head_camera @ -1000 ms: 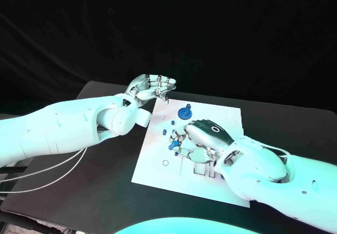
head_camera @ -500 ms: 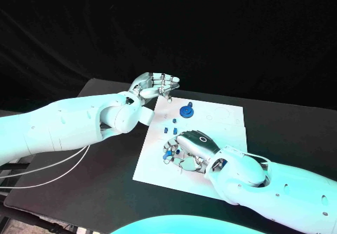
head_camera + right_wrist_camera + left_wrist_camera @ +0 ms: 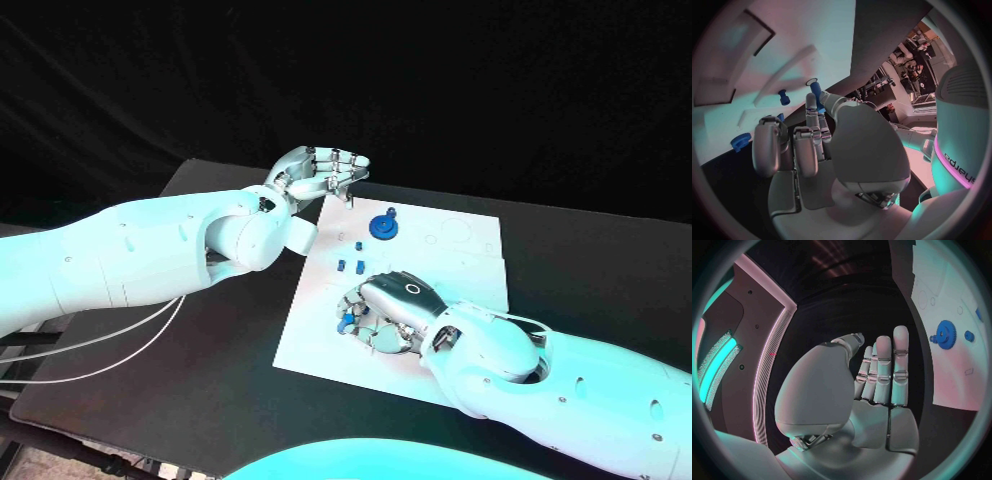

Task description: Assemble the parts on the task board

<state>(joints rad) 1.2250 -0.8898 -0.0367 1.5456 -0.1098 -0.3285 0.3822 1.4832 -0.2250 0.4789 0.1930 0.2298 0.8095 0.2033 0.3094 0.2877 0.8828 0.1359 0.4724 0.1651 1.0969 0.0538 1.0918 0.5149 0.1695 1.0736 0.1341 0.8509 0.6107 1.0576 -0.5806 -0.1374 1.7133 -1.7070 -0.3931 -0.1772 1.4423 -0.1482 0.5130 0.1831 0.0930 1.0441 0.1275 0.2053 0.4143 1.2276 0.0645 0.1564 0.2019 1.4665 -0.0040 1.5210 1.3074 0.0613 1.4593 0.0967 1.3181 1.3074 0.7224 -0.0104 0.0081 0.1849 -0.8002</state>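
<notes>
You're in a lab/demo setup: black table (image 3: 216, 390), black backdrop, white task board (image 3: 447, 250) w/ blue parts (image 3: 384, 227).

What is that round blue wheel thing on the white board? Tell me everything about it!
The blue gear is a small round piece with teeth around its rim and a little knob poking out of one side. It looks like plastic. It sits on the far part of the white task board, near the left hand, but neither hand touches it. The left wrist view shows the teeth best.
</notes>
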